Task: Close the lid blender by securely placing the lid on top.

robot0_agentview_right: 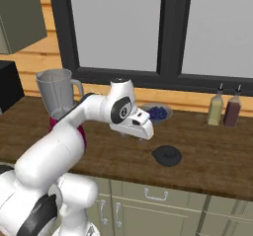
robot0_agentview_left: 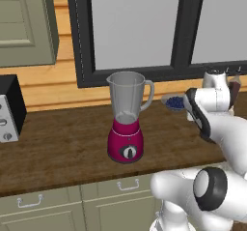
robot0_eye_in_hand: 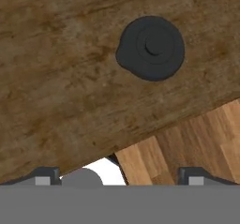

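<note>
The blender (robot0_agentview_left: 126, 123) stands upright on the wooden counter, with a magenta base, a black dial and a clear grey jar whose top has nothing on it. In the right base view its jar (robot0_agentview_right: 57, 94) rises behind my arm. The lid (robot0_agentview_right: 167, 155), a small round dark cap, lies flat on the counter near the front edge, well to the right of the blender. My gripper (robot0_agentview_right: 132, 137) hovers above the counter to the left of the lid, pointing down. In the hand view the lid (robot0_eye_in_hand: 151, 48) lies ahead, and the gripper (robot0_eye_in_hand: 119, 177) is open with nothing between its fingertips (robot0_eye_in_hand: 44, 176).
A shallow bowl of blue berries (robot0_agentview_right: 158, 112) sits at the back of the counter behind my hand. Two bottles (robot0_agentview_right: 222, 109) stand at the back right. A black-and-white boxy appliance (robot0_agentview_left: 9, 109) is at the far left. The counter's front edge (robot0_eye_in_hand: 140, 138) runs close below the lid.
</note>
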Available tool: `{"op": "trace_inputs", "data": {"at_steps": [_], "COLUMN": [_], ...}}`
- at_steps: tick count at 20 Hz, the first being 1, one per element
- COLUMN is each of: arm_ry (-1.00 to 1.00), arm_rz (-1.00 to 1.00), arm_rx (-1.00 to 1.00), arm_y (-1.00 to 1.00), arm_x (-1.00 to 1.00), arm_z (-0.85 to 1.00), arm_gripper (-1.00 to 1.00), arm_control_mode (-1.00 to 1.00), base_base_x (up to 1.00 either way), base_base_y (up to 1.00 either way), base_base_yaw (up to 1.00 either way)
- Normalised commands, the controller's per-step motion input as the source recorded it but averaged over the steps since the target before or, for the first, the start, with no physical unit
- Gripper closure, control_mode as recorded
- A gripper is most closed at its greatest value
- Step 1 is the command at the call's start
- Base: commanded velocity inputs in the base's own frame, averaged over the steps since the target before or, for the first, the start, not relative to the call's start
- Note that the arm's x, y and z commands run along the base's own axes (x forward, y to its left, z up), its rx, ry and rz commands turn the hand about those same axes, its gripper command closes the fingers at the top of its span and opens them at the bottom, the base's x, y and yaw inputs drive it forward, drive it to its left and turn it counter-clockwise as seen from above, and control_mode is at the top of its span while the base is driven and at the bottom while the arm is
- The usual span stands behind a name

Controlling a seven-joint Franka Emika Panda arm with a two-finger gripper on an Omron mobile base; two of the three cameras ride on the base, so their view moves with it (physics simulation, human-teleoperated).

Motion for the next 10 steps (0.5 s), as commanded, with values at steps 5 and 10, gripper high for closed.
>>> {"op": "trace_inputs", "data": {"at_steps": [5,10], "arm_ry": [0.15,0.09], "arm_rz": [-0.1,0.01], "arm_rx": [-0.01,0.07], "arm_y": [-0.91,-0.78], "arm_x": [0.38,0.35], "arm_z": [-0.36,-0.41], "arm_gripper": [-1.0,-1.0], "arm_control_mode": [-1.0,-1.0], "base_base_x": [0.0,0.0], "base_base_y": [0.0,0.0], "base_base_yaw": [0.0,0.0]}}
